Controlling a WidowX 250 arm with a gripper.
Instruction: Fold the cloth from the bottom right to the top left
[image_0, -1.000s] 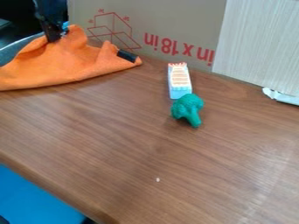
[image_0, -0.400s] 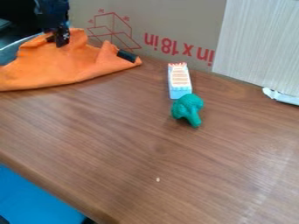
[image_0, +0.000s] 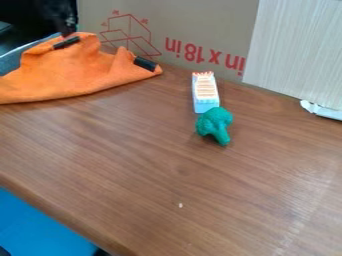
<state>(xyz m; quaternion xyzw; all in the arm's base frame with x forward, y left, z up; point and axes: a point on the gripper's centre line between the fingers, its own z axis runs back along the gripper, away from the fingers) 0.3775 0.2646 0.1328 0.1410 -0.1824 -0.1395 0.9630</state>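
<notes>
Cloth (image_0: 73, 70), orange, lies bunched on the worktop (image_0: 153, 170) at upper left, two black strips on its upper part. The claw (image_0: 67, 34) is at the cloth's upper edge; I cannot tell whether it is apart or together. Green toy broccoli (image_0: 214, 125) sits at the near end of a small box (image_0: 205, 92).

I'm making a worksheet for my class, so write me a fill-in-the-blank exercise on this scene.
The cloth near the gripper is coloured ____.
The number of black patches on it is ____.
The toy broccoli is coloured ____.
The cardboard is printed in the colour ____.

orange; two; green; red
</notes>
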